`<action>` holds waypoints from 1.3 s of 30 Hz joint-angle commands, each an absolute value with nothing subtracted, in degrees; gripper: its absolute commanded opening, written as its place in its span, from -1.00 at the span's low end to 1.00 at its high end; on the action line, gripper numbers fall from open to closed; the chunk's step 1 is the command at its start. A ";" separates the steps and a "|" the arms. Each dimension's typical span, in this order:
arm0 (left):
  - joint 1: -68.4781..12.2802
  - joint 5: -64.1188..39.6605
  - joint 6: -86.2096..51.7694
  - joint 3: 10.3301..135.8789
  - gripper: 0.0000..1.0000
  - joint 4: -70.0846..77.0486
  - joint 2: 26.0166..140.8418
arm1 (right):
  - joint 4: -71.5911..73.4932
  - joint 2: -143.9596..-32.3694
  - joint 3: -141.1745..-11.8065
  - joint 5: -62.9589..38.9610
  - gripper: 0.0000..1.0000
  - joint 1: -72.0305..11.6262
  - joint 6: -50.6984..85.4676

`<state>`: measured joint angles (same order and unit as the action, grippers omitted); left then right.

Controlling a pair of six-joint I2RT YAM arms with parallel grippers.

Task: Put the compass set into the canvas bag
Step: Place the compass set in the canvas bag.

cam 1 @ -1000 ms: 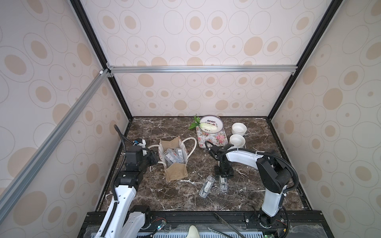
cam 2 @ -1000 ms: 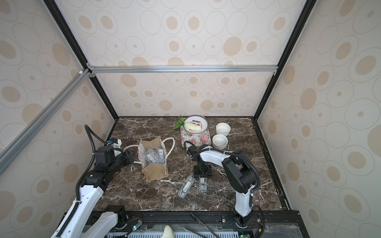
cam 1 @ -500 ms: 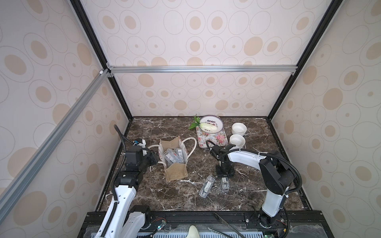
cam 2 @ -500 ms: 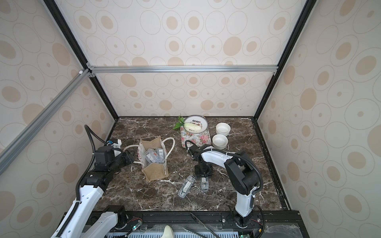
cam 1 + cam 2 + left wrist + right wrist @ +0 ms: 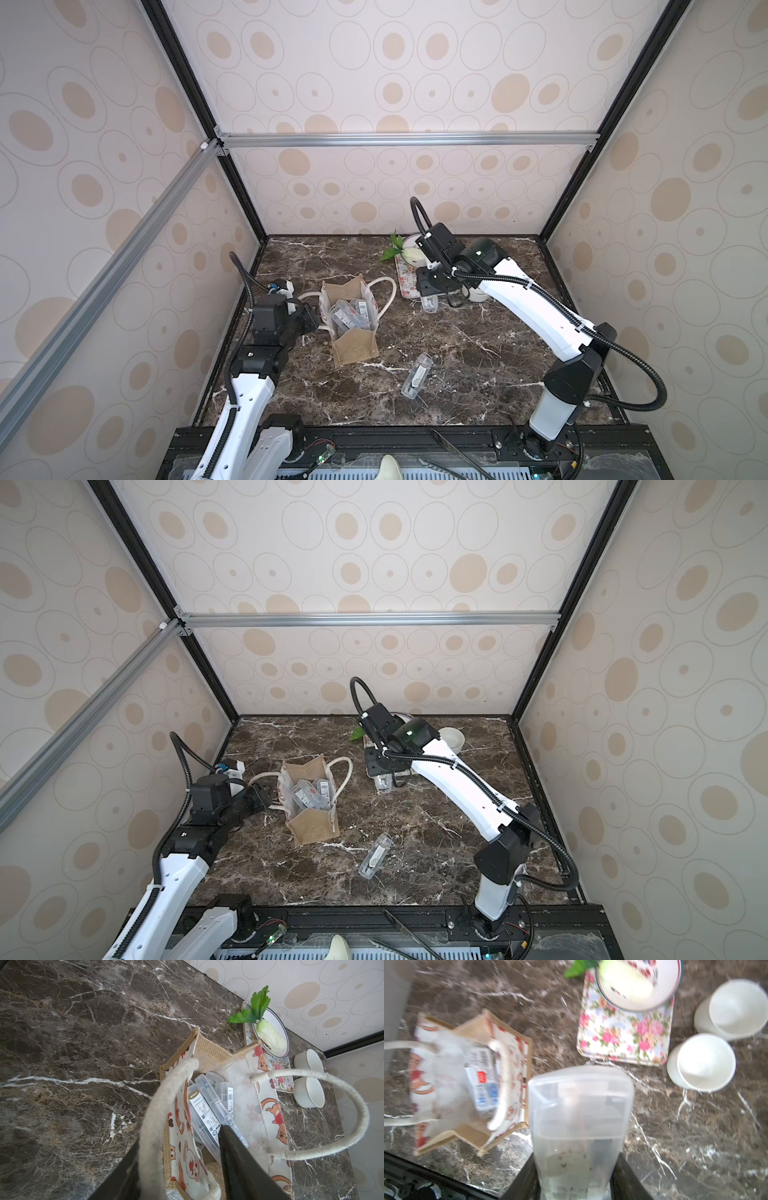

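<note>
Bright, even, soft-shadowed light; sharp top views, wide-angle edge bending, right wrist view smeared by blur.

Two high top views; wrist cameras close.

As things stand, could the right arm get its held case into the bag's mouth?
Probably yes. The right gripper holds a clear compass case in the air, and the canvas bag stands open-topped; its handle droops outward, and cases inside leave room.
</note>
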<state>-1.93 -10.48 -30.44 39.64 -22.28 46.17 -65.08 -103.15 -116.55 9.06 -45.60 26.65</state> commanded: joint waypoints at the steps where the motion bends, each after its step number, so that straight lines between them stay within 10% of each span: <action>1: -1.98 -10.79 -31.29 40.81 0.00 -22.60 45.46 | -67.40 -110.99 -127.40 10.61 -0.16 -50.79 20.50; 8: -1.93 -10.46 -31.33 40.87 0.00 -23.18 45.02 | -67.04 -128.02 -148.15 10.25 -0.16 -56.45 14.00; 23: -1.94 -9.76 -31.55 40.26 0.00 -24.26 43.97 | -62.99 -141.08 -147.61 7.02 -0.12 -57.45 12.52; 39: -1.93 -9.29 -31.65 40.17 0.00 -24.18 44.09 | -63.35 -130.45 -148.97 8.43 0.44 -57.28 13.79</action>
